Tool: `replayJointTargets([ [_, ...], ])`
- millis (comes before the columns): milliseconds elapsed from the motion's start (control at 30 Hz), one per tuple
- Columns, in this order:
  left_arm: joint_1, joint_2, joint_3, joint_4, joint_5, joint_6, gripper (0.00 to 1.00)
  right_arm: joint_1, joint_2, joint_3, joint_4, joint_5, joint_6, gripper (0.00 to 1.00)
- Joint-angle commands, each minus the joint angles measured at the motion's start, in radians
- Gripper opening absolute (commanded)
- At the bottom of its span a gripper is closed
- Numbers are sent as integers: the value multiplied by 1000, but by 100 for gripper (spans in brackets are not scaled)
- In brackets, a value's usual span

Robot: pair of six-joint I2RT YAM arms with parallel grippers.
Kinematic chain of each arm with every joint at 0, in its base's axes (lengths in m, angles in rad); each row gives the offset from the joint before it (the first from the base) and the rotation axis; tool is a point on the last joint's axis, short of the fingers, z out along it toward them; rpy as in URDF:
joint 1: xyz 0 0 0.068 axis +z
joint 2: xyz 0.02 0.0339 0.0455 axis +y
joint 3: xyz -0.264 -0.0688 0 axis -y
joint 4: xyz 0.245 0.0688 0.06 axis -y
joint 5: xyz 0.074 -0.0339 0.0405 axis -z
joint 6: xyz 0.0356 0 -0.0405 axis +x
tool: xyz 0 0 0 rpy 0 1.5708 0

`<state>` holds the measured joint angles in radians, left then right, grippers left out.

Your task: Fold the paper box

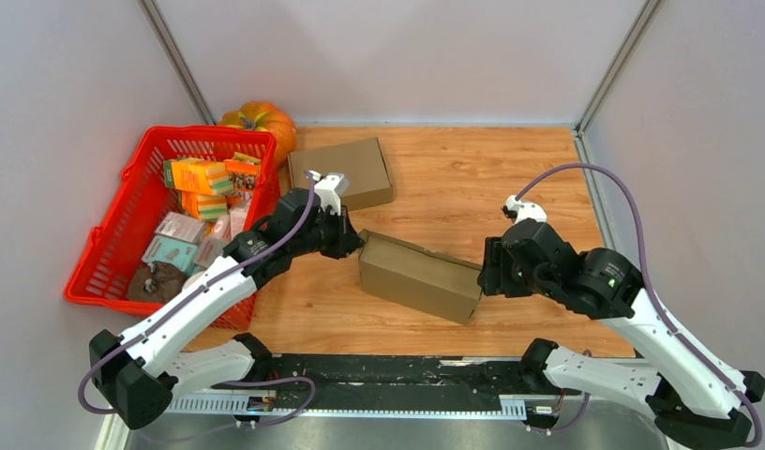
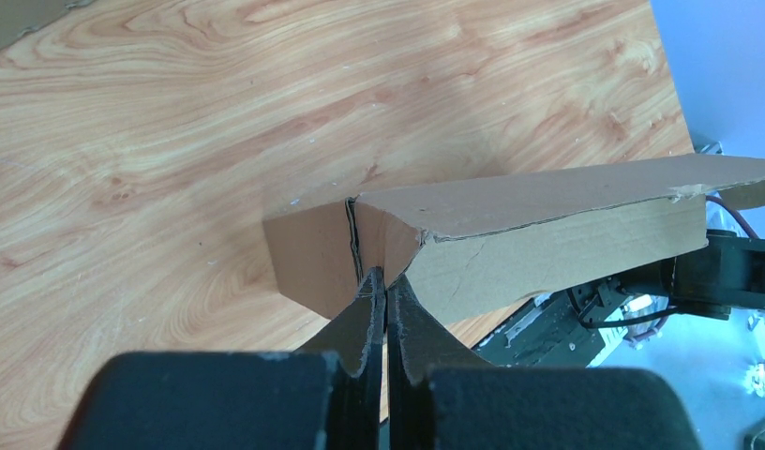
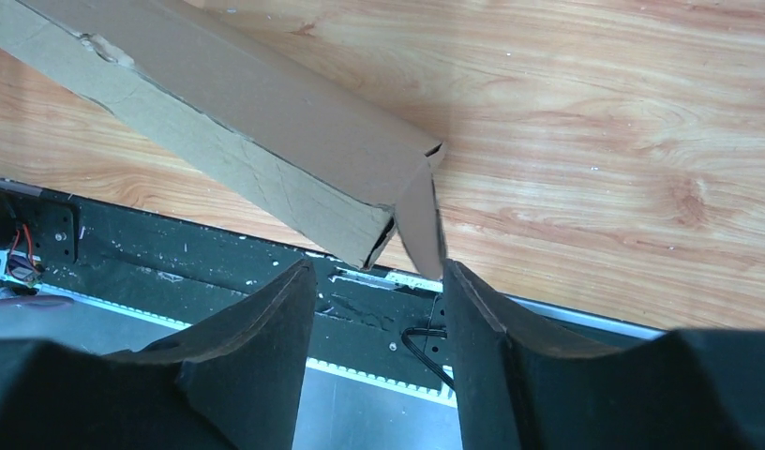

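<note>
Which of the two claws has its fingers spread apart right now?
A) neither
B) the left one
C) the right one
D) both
C: the right gripper shows a wide gap between its fingers, facing the loose end flap of the cardboard box, while the left gripper has its fingers pressed together at the box's other end.

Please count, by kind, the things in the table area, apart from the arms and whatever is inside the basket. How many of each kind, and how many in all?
Boxes: 2, near box and far box
Basket: 1
Pumpkin: 1
Total: 4
</note>
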<state>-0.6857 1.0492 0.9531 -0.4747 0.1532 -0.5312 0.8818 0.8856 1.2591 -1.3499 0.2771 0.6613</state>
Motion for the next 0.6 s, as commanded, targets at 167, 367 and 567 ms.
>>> replayJointTargets([
  [167, -5, -1, 3, -65, 14, 23, 0, -24, 3, -94, -82, 27, -49, 43],
  [367, -3, -11, -7, -68, 25, 23, 0, -23, 12, -130, -48, 77, -43, 6],
  [567, -3, -8, -10, -67, 32, 23, 0, -23, 35, -46, -20, -41, 1, 0],
])
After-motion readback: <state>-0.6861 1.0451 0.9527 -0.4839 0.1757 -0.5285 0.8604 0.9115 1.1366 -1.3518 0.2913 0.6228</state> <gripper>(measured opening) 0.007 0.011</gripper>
